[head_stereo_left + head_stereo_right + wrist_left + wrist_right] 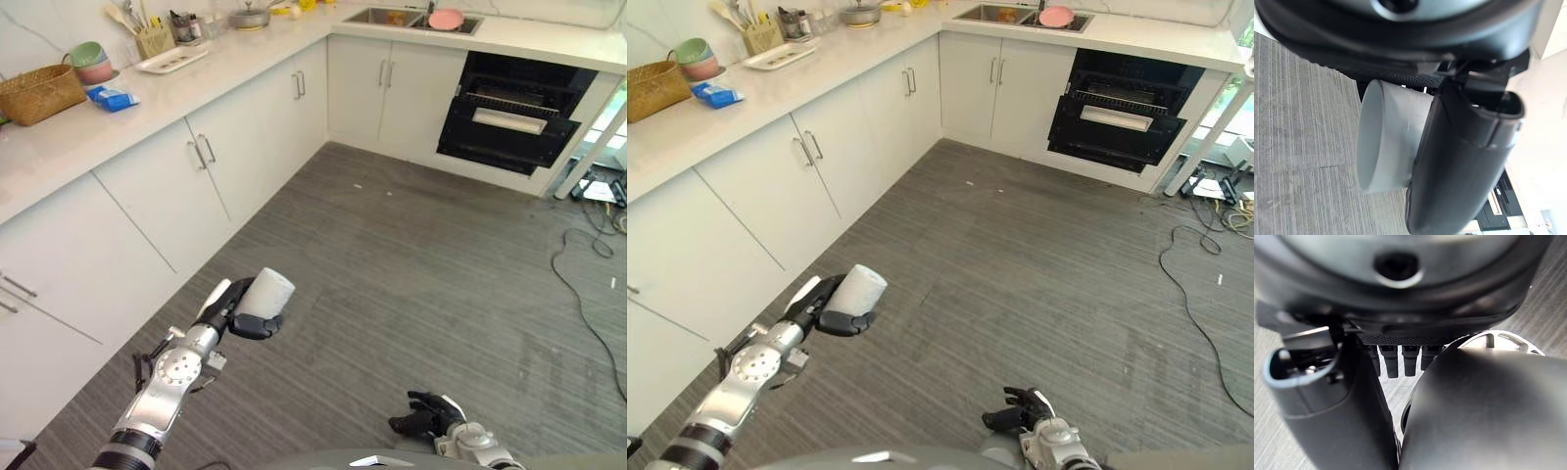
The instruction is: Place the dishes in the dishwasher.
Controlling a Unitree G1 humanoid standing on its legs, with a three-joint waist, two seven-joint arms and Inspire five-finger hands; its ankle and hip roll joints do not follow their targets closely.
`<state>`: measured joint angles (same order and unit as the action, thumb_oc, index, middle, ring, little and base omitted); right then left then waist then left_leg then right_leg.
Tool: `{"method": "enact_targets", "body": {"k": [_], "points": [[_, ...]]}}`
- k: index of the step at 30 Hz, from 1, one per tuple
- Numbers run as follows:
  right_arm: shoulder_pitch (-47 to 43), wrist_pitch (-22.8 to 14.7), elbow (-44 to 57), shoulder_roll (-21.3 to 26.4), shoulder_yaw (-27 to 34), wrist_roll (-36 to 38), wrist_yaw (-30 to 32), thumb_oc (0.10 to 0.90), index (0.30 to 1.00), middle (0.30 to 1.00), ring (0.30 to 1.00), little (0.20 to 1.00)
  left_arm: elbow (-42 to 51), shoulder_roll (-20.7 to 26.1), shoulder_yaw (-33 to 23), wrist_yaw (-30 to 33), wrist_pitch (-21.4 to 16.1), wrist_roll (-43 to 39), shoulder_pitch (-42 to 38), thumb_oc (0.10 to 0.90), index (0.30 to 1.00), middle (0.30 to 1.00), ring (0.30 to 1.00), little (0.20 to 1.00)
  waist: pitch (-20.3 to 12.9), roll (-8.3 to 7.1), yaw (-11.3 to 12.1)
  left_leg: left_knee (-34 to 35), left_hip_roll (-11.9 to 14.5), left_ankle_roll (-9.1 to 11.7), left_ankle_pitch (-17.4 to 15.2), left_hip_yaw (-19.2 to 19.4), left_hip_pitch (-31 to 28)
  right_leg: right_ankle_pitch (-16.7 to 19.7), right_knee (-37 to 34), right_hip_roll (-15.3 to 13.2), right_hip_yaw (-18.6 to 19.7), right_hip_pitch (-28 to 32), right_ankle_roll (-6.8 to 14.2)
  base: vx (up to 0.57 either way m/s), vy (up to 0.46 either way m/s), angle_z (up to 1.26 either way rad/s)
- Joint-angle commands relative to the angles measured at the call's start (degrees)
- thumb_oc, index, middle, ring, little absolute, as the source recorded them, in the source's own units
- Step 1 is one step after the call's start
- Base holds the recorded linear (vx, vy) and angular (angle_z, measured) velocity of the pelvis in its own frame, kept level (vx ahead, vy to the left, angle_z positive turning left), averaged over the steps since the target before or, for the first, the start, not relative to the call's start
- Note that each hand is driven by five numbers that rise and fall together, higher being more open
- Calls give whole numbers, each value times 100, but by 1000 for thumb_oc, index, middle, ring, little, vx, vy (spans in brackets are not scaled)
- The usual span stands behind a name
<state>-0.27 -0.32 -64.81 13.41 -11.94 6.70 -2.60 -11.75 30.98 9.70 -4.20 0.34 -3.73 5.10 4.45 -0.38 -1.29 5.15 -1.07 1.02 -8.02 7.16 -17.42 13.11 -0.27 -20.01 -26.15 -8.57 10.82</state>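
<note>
L hand (238,311) is curled round a plain white cylindrical cup (266,292), thumb across its side, cup tipped so its closed end points away from the robot; held in the air over the grey wood-grain floor (411,264), well short of the dishwasher. L wrist view shows the same cup (1388,139) wedged between thumb and fingers, open rim toward the floor side.

R hand (428,413) hangs low, near the robot's body, nothing in it, fingers loosely bent.

Landmark = black built-in dishwasher (514,116), door area open, pale rack front visible inside, set under the white worktop (196,78) at the far wall. Relative to it: steel sink (392,17) sits on the worktop just above and to its L, w/ a round pink plate (446,19) lying in the basin nearest the dishwasher. White cabinet doors w/ bar handles (294,88) run L of the dishwasher and round the corner toward the robot. Farther along that worktop, well away from the dishwasher: steel pot (250,17), white oblong tray (172,60), utensil holder w/ wooden spoons (152,37), stacked green and pink bowls (91,62), blue packet (111,97), woven wicker basket (39,91).
</note>
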Motion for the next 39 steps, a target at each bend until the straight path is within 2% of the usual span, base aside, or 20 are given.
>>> {"method": "enact_targets", "body": {"k": [1, 4, 5, 6, 8, 11, 12, 14, 19, 20, 21, 22, 24, 26, 29, 30, 33, 36, 38, 39], "points": [[-142, 10, -257, 152, 43, -260, 49, 800, 900, 900, 900, 900, 581, 54, -360, 226, -568, 63, -579, 400, 300, 300, 300, 300, -297, 56, -122, -1443, 402, 354, -178, -155, -196, -455, 468, 434, 137, -58, 85, 542, -160, 55], [-308, -31, -176, 187, -100, -70, 263, 800, 900, 900, 900, 900, 666, 272, -446, 289, -481, -187, -657, 400, 300, 300, 300, 300, -56, -102, 126, -5083, 1067, 878, 1411, 188, 1526, -1147, 242, 1092, -83, 632, -600, 481, -317, 4], [-319, -29, -177, 179, -96, -67, 266, 800, 900, 900, 900, 900, 667, 283, -447, 289, -477, -195, -669, 400, 300, 300, 300, 300, -53, -58, 123, -5208, 1139, 898, 1359, 153, 1602, -1153, 234, 1158, -100, 618, -628, 552, -360, -44], [-472, -26, -168, 200, -121, -19, 358, 800, 900, 900, 900, 900, 674, 363, -495, 388, -521, -314, -703, 400, 300, 300, 300, 300, 50, -311, 296, -5609, 1605, 773, 1009, 753, 2222, -1396, -34, 1303, -216, 1026, -747, 466, -138, -54], [-537, -45, -182, 177, -153, 15, 392, 800, 900, 900, 900, 900, 686, 403, -502, 406, -518, -337, -714, 400, 300, 300, 300, 300, 70, -344, 438, -5461, 1608, 722, 765, 807, 2484, -1425, -153, 1386, -156, 1168, -769, 484, 8, -39], [-698, -174, -100, 64, -257, 68, 363, 800, 900, 900, 900, 900, 760, 433, -624, 378, -552, -253, -490, 400, 300, 300, 300, 300, 115, -515, 790, -3436, 1490, 465, 372, 909, 3108, -1631, -362, 1517, -144, 1569, -607, 455, 196, -48], [-813, -245, -22, 0, -339, 65, 394, 800, 900, 900, 900, 900, 833, 529, -681, 381, -548, -248, -359, 400, 300, 300, 300, 300, 160, -575, 987, -1681, 1589, 535, 953, 812, 3192, -1804, -379, 1686, -141, 1792, -565, 503, 238, -42], [-904, -311, 3, -75, -420, 60, 484, 800, 900, 900, 900, 900, 832, 609, -744, 453, -537, -210, -290, 400, 300, 300, 300, 300, 301, -697, 1202, -603, 1698, 656, 1380, 202, 3377, -2043, -293, 1829, 42, 1953, -576, 473, 225, -42], [-907, -336, 2, -312, -463, 46, 488, 800, 900, 900, 900, 900, 865, 964, -909, 426, -458, -60, -34, 400, 300, 300, 300, 300, 256, -801, 1304, -606, 1723, 704, 1642, -32, 3406, -2505, 438, 2000, 375, 2166, -511, 582, 366, -70], [-894, -347, 14, -353, -427, 37, 509, 800, 900, 900, 900, 900, 855, 1066, -835, 383, -461, -25, -91, 400, 300, 300, 300, 300, 277, -914, 1305, -992, 1576, 606, 1569, -32, 3522, -2347, 1017, 1888, 300, 2083, -351, 477, 517, -47], [-906, -308, -28, -434, -355, 67, 469, 800, 900, 900, 900, 900, 869, 1160, -813, 346, -428, 39, -57, 400, 300, 300, 300, 300, 241, -964, 1231, -1425, 1259, 237, 1313, -44, 3458, -1302, 2361, 1570, 451, 1653, 47, 479, 527, -27], [-906, -308, -29, -438, -356, 66, 469, 800, 900, 900, 900, 900, 871, 1163, -816, 345, -427, 39, -53, 400, 300, 300, 300, 300, 211, -986, 1245, -1459, 1247, 218, 1285, -15, 3497, -1320, 2413, 1537, 481, 1594, 67, 461, 564, -3], [-869, -285, 121, -570, -261, 93, 378, 800, 900, 900, 900, 900, 872, 1350, -735, 278, -447, 101, -105, 400, 300, 300, 300, 300, 215, -630, 984, -1473, 1251, -154, 995, -63, 3103, -145, 4381, 1272, 537, 731, 418, 442, 547, -1], [-858, -284, 146, -583, -241, 100, 363, 800, 900, 900, 900, 900, 867, 1336, -692, 275, -428, 114, -153, 400, 300, 300, 300, 300, 213, -541, 887, -1257, 1177, -226, 996, -25, 2868, -116, 4570, 1139, 483, 447, 418, 488, 507, -2], [-693, -361, 377, -552, -164, 210, 303, 800, 900, 900, 900, 900, 828, 1248, -521, 160, -437, 198, -323, 400, 300, 300, 300, 300, 176, -421, 471, -842, 798, -206, 885, -40, 2256, -540, 3156, 1053, 500, -89, 298, 620, 349, -5], [-609, -380, 460, -442, -31, 285, 322, 800, 900, 900, 900, 900, 888, 1167, -454, 80, -467, 191, -451, 400, 300, 300, 300, 300, 129, -496, 295, -848, 563, -116, 548, -86, 1957, -833, 1255, 796, 722, -161, 183, 687, 159, 7], [-552, -334, 476, -411, 49, 266, 312, 800, 900, 900, 900, 900, 851, 1083, -484, 117, -486, 298, -594, 400, 300, 300, 300, 300, 190, -327, 196, -897, 637, -51, 196, -109, 1591, -758, 192, 483, 558, -372, 178, 606, 115, 44], [-393, -225, 437, -378, -41, 38, 145, 800, 900, 900, 900, 900, 751, 881, -656, 75, -504, 342, -437, 400, 300, 300, 300, 300, 69, -278, 257, -1513, 442, 6, -543, 199, 954, -736, -6, 443, -359, -223, 226, 856, 268, -9], [-325, -216, 460, -316, -87, 6, 113, 800, 900, 900, 900, 900, 711, 794, -622, 89, -541, 343, -420, 400, 300, 300, 300, 300, 29, -289, 222, -1936, 427, 67, -617, 168, 905, -703, 119, 506, -290, -97, 216, 672, 144, -28], [-306, -194, 487, -177, -54, -28, 120, 800, 900, 900, 900, 900, 684, 671, -558, 143, -530, 331, -387, 400, 300, 300, 300, 300, -8, -342, 121, -3046, 400, 405, -3, 87, 1056, -649, 361, 723, -37, 33, 3, 462, 74, 30]]}}
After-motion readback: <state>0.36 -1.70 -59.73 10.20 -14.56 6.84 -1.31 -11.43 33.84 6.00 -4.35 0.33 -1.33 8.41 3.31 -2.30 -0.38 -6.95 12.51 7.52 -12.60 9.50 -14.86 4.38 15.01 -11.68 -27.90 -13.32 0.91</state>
